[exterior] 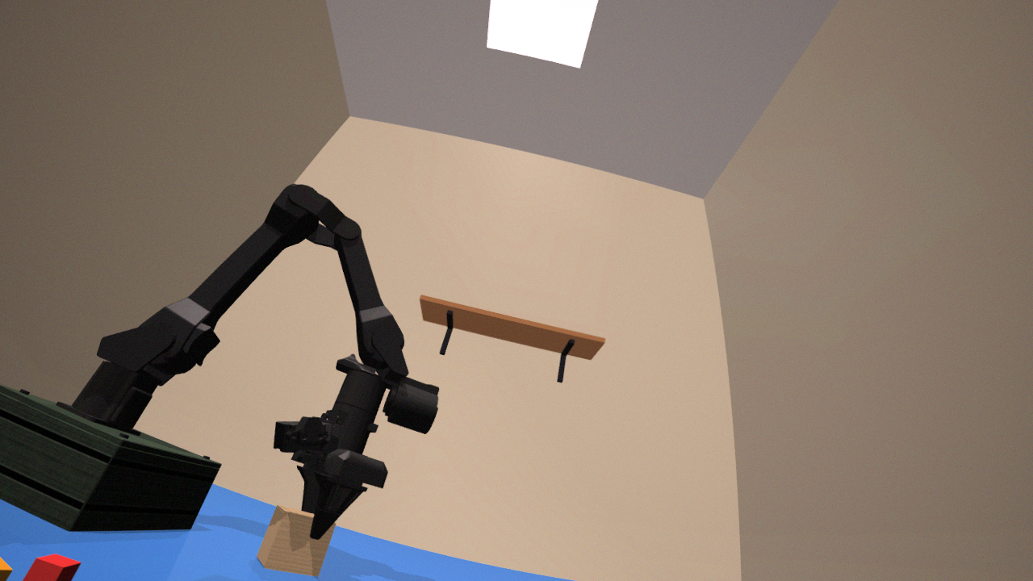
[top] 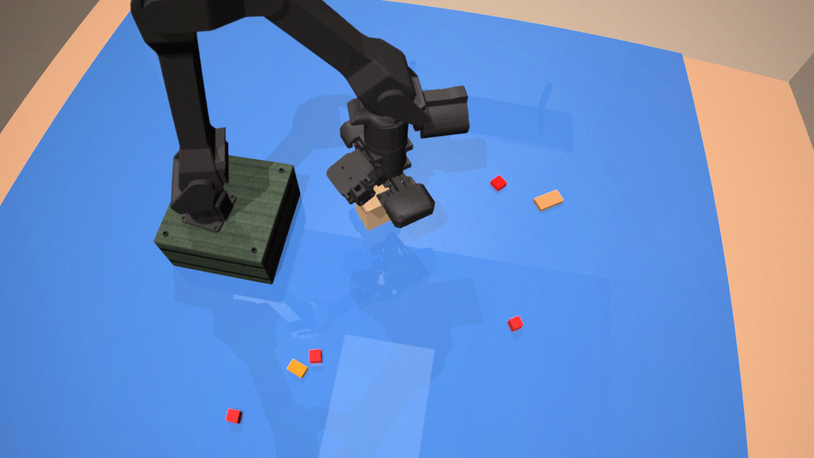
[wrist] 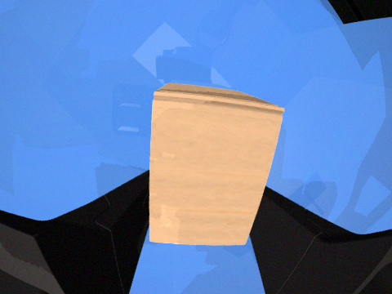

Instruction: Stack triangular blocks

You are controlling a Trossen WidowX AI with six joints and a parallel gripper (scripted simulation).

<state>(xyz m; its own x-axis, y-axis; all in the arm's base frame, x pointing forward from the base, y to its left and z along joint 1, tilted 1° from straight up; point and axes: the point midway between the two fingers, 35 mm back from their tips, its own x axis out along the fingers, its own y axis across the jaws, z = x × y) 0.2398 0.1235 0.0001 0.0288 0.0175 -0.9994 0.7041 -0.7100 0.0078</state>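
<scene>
Two pale wooden triangular blocks (top: 372,219) (exterior: 282,553) (wrist: 212,171) sit together in a nearly square shape on a blue desk (top: 597,370) (exterior: 227,516) (wrist: 61,82). The upper one is between the fingers of the black claw (top: 379,199) (exterior: 311,524) (wrist: 206,200). The claw is partly open, its fingers closed on that block, one on each side. In the wrist view the block's flat, rectangular top fills the gap between them, with fine grain running across it; a narrow step shows along its far edge. Whether the sloped faces meet fully is too hard to tell. The pair lies directly below the claw's body, and one dark fingertip overlaps its side in the exterior view.

The desk is smooth and glossy, with soft shadows and reflections. The black, jointed arm (top: 318,37) (exterior: 241,263) arches over from a dark green, wood-grained base box (top: 259,182) (exterior: 43,444), near the blocks but apart from them.

Farther out in the top view are four small red cubes, one (top: 498,182) near a flat, light orange block (top: 548,200), another (top: 315,355) just beside a brighter orange block (top: 297,368). A brown shelf (exterior: 505,326) is on the beige wall.
</scene>
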